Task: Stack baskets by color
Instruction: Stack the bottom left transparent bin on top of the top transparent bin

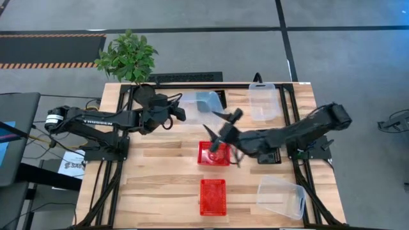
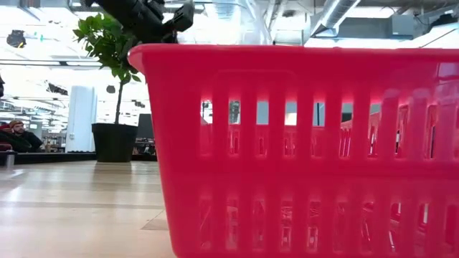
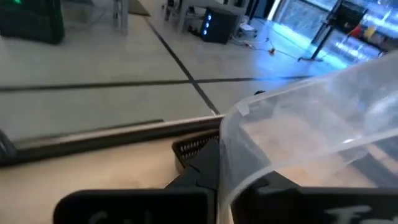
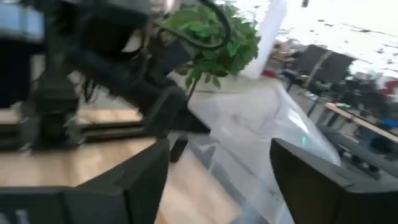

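My left gripper (image 1: 181,112) is shut on a clear basket (image 1: 208,102) at the table's far middle; the basket also takes up the right part of the left wrist view (image 3: 311,124). My right gripper (image 1: 216,123) stands open just near of that basket, its fingers (image 4: 140,186) spread wide, with the clear basket (image 4: 249,137) ahead of them. Below the right gripper, a red basket (image 1: 213,154) rests on the table. A second red basket (image 1: 213,196) sits near the front edge and fills the low view (image 2: 308,143). My left gripper pinches the clear basket's rim (image 3: 225,163) at a rounded corner between its two fingers, one finger inside the wall and one outside. The fingers come roughly level from the table's left. The basket sits tilted; whether it is clear of the table does not show.
Another clear basket (image 1: 263,101) stands at the far right, and one more (image 1: 281,197) lies at the near right. Something black (image 1: 270,157) sits under the right arm. A potted plant (image 1: 128,57) stands beyond the far left corner.
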You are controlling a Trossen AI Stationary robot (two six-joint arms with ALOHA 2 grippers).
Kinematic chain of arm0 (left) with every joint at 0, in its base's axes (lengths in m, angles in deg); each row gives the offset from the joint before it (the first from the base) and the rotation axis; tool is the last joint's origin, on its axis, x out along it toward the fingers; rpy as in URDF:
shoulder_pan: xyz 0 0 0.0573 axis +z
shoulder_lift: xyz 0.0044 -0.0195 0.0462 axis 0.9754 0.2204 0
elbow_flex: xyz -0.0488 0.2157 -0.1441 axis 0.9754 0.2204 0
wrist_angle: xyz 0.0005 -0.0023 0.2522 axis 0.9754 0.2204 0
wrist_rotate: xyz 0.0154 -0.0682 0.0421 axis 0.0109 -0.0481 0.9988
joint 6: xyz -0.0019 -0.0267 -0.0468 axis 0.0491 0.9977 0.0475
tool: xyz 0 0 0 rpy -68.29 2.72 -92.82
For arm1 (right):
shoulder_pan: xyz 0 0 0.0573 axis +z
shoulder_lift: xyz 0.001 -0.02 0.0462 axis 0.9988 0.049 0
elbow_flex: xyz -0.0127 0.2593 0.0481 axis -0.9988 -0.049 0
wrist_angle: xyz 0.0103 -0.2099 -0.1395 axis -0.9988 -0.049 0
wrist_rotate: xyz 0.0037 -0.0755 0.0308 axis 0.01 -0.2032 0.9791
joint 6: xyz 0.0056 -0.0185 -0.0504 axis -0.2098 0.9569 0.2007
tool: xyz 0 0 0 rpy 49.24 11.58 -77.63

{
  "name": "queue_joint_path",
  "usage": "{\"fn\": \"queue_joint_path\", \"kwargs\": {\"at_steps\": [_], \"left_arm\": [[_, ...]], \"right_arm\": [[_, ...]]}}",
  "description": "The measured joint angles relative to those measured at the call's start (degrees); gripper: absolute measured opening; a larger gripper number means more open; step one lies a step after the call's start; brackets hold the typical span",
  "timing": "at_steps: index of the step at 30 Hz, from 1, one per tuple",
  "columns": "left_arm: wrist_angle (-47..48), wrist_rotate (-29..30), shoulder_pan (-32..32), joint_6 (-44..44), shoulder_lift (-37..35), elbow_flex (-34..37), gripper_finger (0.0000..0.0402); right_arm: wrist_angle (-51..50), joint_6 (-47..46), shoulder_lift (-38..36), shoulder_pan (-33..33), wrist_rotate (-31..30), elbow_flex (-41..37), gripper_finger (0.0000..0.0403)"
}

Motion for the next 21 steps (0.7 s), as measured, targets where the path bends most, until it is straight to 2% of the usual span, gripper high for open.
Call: {"fn": "queue_joint_path", "kwargs": {"at_steps": [3, 6, 8, 10, 15, 21], "left_arm": [[5.00, 0.34, 0.03, -3.39, 0.25, -4.22, 0.0000], [10.23, 0.28, -0.08, -5.77, 0.35, -8.51, 0.0000], [14.40, -1.15, 0.16, -7.84, 0.65, -11.43, 0.0000], [19.04, -4.01, 0.95, -10.32, 1.50, -15.24, 0.0000], [31.58, -16.38, 3.49, -15.73, 7.08, -28.37, 0.0000], [43.89, -27.46, 6.38, -29.41, 20.42, -48.57, 0.0000]], "right_arm": [[-11.39, -5.22, -7.15, 2.37, 1.78, 0.00, 0.0319], [-23.34, -14.12, -14.84, 2.73, 11.47, -0.03, 0.0325], [-26.10, -17.71, -18.68, 2.09, 18.50, 0.09, 0.0325], [-28.79, -18.25, -21.55, 1.60, 21.34, 0.00, 0.0326], [-38.23, -22.33, -28.44, 1.04, 21.12, -0.02, 0.0326], [-50.61, -30.36, -34.16, 1.52, 15.63, 0.00, 0.0326]]}}
